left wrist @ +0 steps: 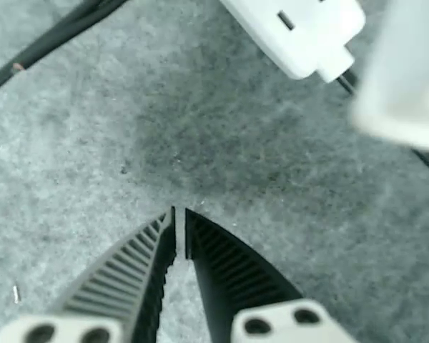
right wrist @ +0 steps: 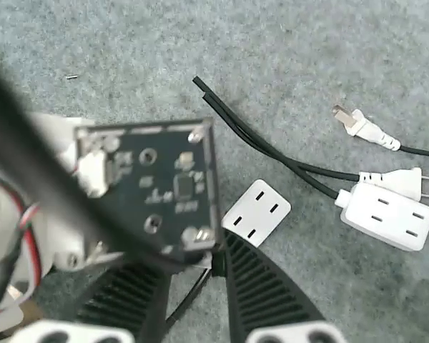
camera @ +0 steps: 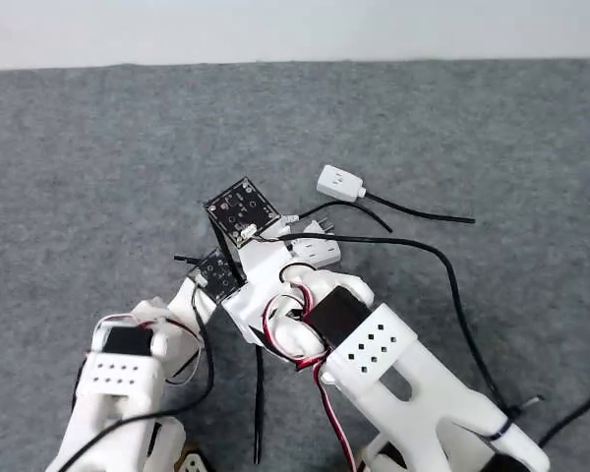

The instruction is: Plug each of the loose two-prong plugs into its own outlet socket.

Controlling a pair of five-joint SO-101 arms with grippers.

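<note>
My left gripper (left wrist: 180, 218) hangs low over the grey carpet, shut with nothing in it. Ahead of it lies a white outlet block (left wrist: 300, 32). My right gripper (right wrist: 196, 250) is slightly open, one fingertip hidden behind the left arm's camera board (right wrist: 157, 186), and a black cable (right wrist: 189, 296) runs between its fingers. A white outlet socket (right wrist: 256, 213) lies just past its tip. Farther off lie a second outlet block (right wrist: 386, 218) and two loose two-prong plugs (right wrist: 397, 179) (right wrist: 361, 125). From above, both arms crowd together at mid-table beside one outlet (camera: 315, 251), with another outlet (camera: 339, 183) beyond.
Black cables (camera: 452, 285) loop across the carpet to the right of the arms, and two cut cable ends (right wrist: 200, 84) lie by the left arm. Another cable (left wrist: 50, 39) crosses the left wrist view. Open carpet (camera: 98, 167) stretches to the left and back.
</note>
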